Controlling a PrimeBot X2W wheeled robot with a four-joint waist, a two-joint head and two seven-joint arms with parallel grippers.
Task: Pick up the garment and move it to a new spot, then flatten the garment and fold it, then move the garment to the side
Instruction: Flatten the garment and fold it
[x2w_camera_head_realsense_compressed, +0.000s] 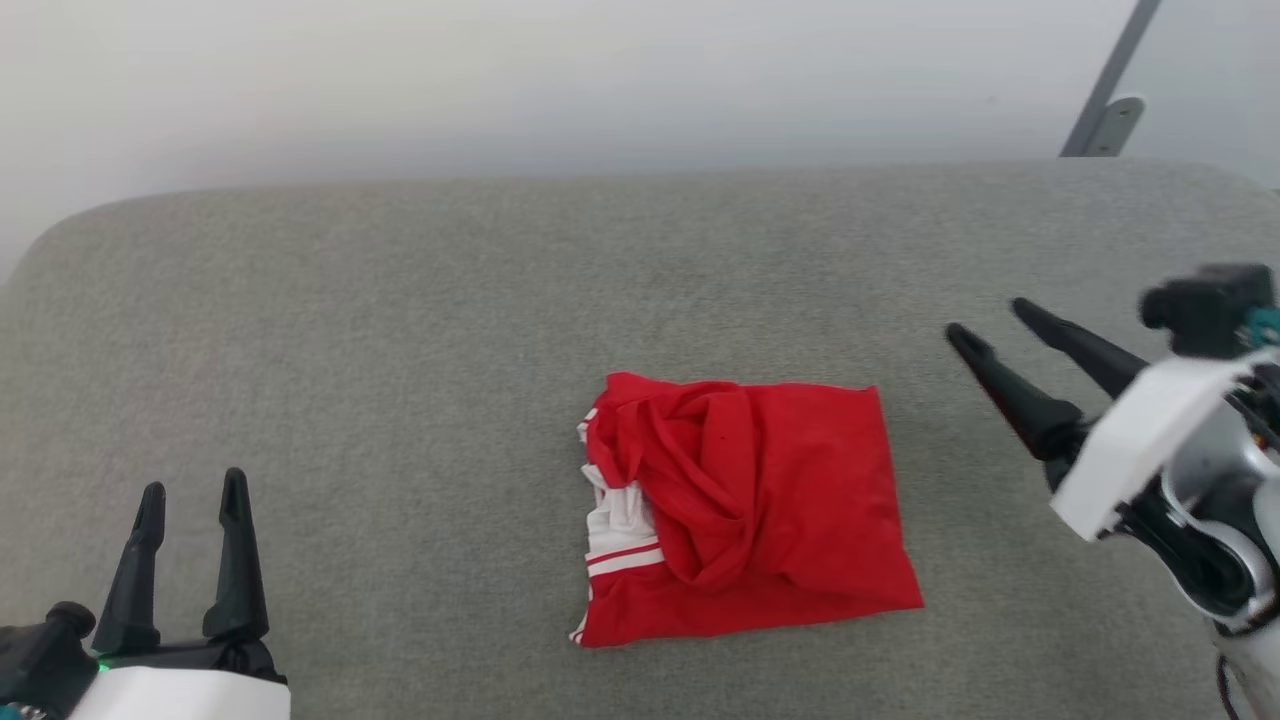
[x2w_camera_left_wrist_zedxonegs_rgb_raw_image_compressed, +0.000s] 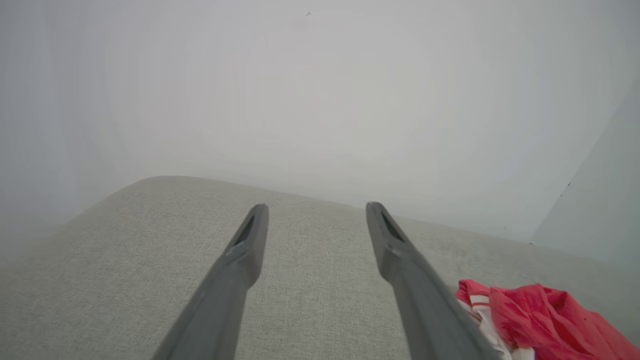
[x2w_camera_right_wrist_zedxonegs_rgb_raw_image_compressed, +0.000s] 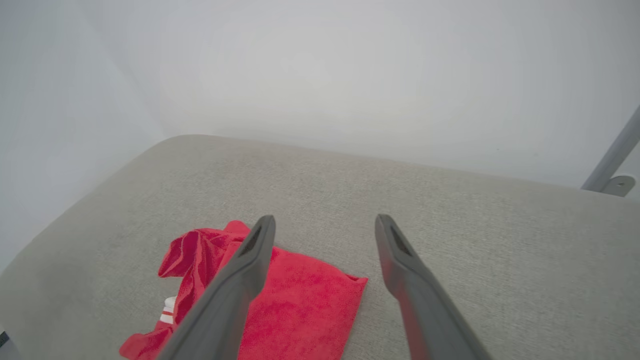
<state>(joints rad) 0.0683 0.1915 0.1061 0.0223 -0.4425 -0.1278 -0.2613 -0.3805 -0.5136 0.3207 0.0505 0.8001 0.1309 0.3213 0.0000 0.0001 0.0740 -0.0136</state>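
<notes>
The garment (x2w_camera_head_realsense_compressed: 745, 510) is a red shirt with a white sleeve and red-and-white striped band, lying folded into a rough, rumpled square on the grey cushioned surface (x2w_camera_head_realsense_compressed: 400, 330). It also appears in the left wrist view (x2w_camera_left_wrist_zedxonegs_rgb_raw_image_compressed: 545, 320) and the right wrist view (x2w_camera_right_wrist_zedxonegs_rgb_raw_image_compressed: 295, 305). My left gripper (x2w_camera_head_realsense_compressed: 193, 493) hovers at the lower left, open and empty, well apart from the garment. My right gripper (x2w_camera_head_realsense_compressed: 990, 320) hovers to the right of the garment, open, with nothing between its fingers. In the wrist views both the left gripper (x2w_camera_left_wrist_zedxonegs_rgb_raw_image_compressed: 316, 210) and the right gripper (x2w_camera_right_wrist_zedxonegs_rgb_raw_image_compressed: 324, 222) show spread fingers.
A pale wall rises behind the surface. A grey metal bracket (x2w_camera_head_realsense_compressed: 1105, 100) stands at the back right, also in the right wrist view (x2w_camera_right_wrist_zedxonegs_rgb_raw_image_compressed: 615, 165). The surface's rounded back corners curve away at left and right.
</notes>
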